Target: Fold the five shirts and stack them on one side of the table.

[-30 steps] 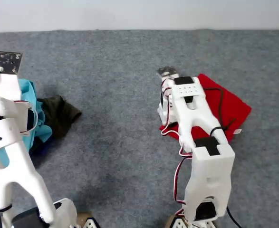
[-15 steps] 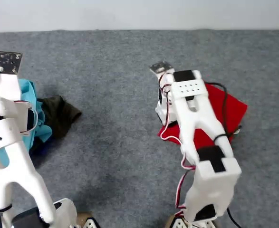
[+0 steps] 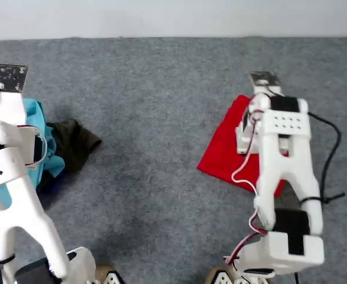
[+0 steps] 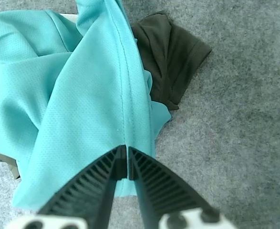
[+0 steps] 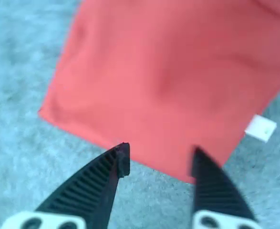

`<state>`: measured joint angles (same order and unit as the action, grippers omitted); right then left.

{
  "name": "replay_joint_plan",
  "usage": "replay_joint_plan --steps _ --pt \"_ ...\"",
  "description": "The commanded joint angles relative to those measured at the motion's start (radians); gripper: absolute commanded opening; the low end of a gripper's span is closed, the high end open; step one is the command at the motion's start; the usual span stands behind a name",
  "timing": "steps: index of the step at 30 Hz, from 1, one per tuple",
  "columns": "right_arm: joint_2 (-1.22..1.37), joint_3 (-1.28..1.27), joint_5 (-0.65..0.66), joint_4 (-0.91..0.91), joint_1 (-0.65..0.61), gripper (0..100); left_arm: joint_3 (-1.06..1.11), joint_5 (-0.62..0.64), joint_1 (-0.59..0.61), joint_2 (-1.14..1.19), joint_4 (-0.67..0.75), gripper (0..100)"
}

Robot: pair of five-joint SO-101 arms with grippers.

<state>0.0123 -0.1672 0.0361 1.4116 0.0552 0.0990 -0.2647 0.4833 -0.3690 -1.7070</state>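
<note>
Left tool (image 4: pixel 127 161) hovers shut above teal shirt (image 4: pixel 73 95); right tool (image 5: pixel 161 160) gapes over red shirt (image 5: pixel 178 71) on grey carpet (image 3: pixel 149 77)

1. The left pincer (image 4: pixel 127 152) had its two black ribbed jaws pressed together, their tips meeting in the air above a raised fold of the turquoise shirt (image 4: pixel 82 95).
2. That fold ran as a long ridge from below the jaw tips up across the shirt, with a stitched seam along it.
3. The turquoise shirt lay crumpled in loose folds on the grey, carpet-like counter (image 4: pixel 240 119).
4. A dark shirt (image 4: pixel 171 57) lay just beside it, touching it and partly tucked under its edge, one sleeve spread out on the counter.
5. A small bit of dark cloth peeked from under the turquoise shirt's opposite edge.
</note>
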Motion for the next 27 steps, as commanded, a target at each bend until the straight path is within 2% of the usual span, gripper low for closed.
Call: replay_joint_plan --steps 1,5,14,16,20,27 --pt "-0.085 -0.097 -0.087 -0.114 0.044 26.6 -0.035 -0.006 -0.006 -0.034 -0.009 2" --pt "-0.084 -0.163 -0.138 -0.213 0.074 26.7 -0.035 -0.006 -0.006 -0.034 -0.011 2" --pt "-0.024 -0.17 -0.143 -0.358 0.153 26.8 -0.013 -0.006 -0.006 -0.037 -0.023 2" --pt "0.016 -0.164 -0.138 -0.36 0.162 27.4 0.01 -0.006 -0.006 -0.037 -0.023 2" --pt "0.081 -0.155 -0.144 -0.337 0.16 35.4 0.041 -0.006 -0.006 -0.037 -0.021 2" --pt "0.182 -0.155 -0.146 -0.374 0.15 35.9 0.041 -0.006 -0.006 -0.037 -0.018 2"
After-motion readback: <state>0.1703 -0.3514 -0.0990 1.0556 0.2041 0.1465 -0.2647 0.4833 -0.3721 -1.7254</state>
